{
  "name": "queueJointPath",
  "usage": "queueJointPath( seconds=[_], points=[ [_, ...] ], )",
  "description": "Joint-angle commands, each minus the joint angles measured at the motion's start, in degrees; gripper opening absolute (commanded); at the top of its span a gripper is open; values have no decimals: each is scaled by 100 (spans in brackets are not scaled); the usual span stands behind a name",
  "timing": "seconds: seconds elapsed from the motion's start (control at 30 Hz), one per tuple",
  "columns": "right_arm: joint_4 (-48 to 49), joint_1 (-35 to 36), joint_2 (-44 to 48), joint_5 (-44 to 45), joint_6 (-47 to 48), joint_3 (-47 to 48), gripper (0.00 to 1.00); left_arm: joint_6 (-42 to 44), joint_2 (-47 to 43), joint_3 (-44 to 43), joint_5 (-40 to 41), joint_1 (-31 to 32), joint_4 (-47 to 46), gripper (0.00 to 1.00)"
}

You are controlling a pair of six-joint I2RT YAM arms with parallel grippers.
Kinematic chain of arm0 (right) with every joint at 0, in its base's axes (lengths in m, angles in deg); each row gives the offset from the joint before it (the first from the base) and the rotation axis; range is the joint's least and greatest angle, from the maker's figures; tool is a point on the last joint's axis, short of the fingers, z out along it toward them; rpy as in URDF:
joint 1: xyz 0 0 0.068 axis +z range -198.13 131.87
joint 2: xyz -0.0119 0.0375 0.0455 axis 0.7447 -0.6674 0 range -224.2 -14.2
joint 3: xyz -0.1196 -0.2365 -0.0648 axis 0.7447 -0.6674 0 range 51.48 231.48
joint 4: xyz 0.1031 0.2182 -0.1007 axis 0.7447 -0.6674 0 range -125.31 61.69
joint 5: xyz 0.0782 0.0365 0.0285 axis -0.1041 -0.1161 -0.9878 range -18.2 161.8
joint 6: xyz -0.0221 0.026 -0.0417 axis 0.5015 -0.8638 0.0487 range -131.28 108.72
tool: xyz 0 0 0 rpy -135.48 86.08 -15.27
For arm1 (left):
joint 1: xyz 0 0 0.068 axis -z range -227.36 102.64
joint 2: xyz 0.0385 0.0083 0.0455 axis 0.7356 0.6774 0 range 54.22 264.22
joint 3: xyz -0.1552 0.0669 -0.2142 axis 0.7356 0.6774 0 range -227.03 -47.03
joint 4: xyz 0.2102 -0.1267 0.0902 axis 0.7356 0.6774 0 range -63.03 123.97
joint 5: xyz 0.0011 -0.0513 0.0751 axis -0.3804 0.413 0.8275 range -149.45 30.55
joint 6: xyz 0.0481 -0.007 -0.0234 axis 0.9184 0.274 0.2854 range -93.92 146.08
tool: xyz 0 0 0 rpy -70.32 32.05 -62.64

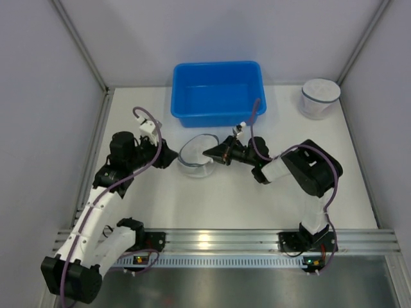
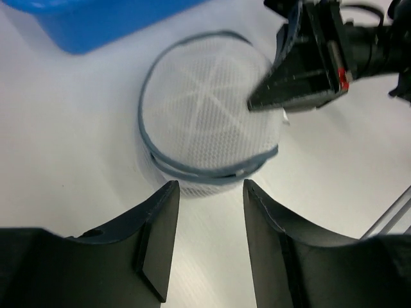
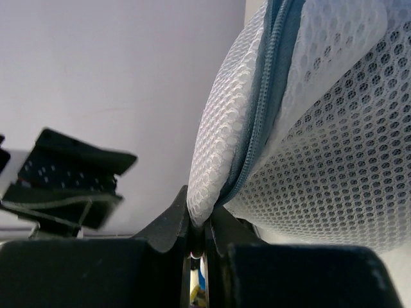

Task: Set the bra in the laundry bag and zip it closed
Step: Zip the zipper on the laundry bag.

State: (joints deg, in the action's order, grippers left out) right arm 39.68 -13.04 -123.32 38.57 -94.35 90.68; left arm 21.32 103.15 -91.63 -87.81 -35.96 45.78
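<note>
The round white mesh laundry bag (image 1: 194,156) with a blue-grey zipper lies on the table in front of the blue bin. It also shows in the left wrist view (image 2: 199,109) and the right wrist view (image 3: 321,128). My right gripper (image 1: 207,154) is shut on the bag's right edge, pinching mesh beside the zipper (image 3: 200,215). My left gripper (image 1: 172,156) is open and empty just left of the bag, its fingers (image 2: 160,218) short of the rim and apart from it. The bra is not in view; I cannot tell whether it is inside the bag.
A blue plastic bin (image 1: 218,66) stands behind the bag, and its corner shows in the left wrist view (image 2: 83,25). A second white mesh container (image 1: 319,97) stands at the back right. Grey walls enclose the table on three sides.
</note>
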Motion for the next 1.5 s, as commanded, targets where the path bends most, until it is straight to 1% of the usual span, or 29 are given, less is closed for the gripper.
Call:
queueJointPath(
  seconds=[0.0,0.07,0.1,0.2,0.27,0.3,0.33,0.37,0.4,0.43,0.47,0.57,0.6,0.7,0.73,0.93,1.1,1.33,1.47],
  points=[
    [-584,296,111,941,-218,421,0,642,-85,215,857,702,650,49],
    [-681,454,23,1178,-245,579,0,616,37,189,1085,1020,650,49],
    [-812,498,-12,1240,-236,632,0,607,90,197,1148,1318,650,48],
    [-1023,657,-170,1416,-210,878,0,502,301,215,1183,1602,642,48],
    [-1129,701,-302,1539,-201,1107,0,502,450,180,1464,1777,615,47],
    [-1521,770,-451,1661,-149,1429,0,-160,869,84,1952,2030,615,46],
    [-1525,771,-452,1662,-148,1432,0,-166,873,48,1957,2033,615,46],
    [-1612,797,-496,1741,-131,1528,0,-619,1143,4,2618,2085,624,41],
    [-1648,806,-514,1785,-139,1555,0,-789,1285,-40,2755,2173,702,38],
    [-1648,841,-522,1820,-148,1582,0,-990,1382,-75,2774,2295,729,37],
    [-1683,868,-549,1873,-192,1617,0,-1349,1452,-58,2957,2305,730,36],
    [-1823,912,-637,1926,-245,1731,0,-1782,1540,-84,3195,2454,554,41],
    [-1867,920,-654,1935,-254,1749,0,-1862,1567,-110,3597,2612,484,42],
    [-2017,938,-663,1961,-306,1784,0,-2143,1743,-207,4090,2657,370,45],
    [-2035,938,-681,1978,-333,1801,0,-2222,1787,-224,4145,2657,334,46],
    [-2176,1026,-725,1952,-482,1942,0,-2328,2191,-339,4706,2657,-26,49],
    [-2184,1105,-725,1926,-614,1960,0,-2355,2314,-409,4901,2648,-211,52],
    [-2149,1184,-716,1926,-746,1933,0,-2363,2507,-559,5060,2587,-308,50],
    [-2097,1184,-707,1917,-790,1933,0,-2364,2587,-576,5077,2560,-299,46]
  ],
)
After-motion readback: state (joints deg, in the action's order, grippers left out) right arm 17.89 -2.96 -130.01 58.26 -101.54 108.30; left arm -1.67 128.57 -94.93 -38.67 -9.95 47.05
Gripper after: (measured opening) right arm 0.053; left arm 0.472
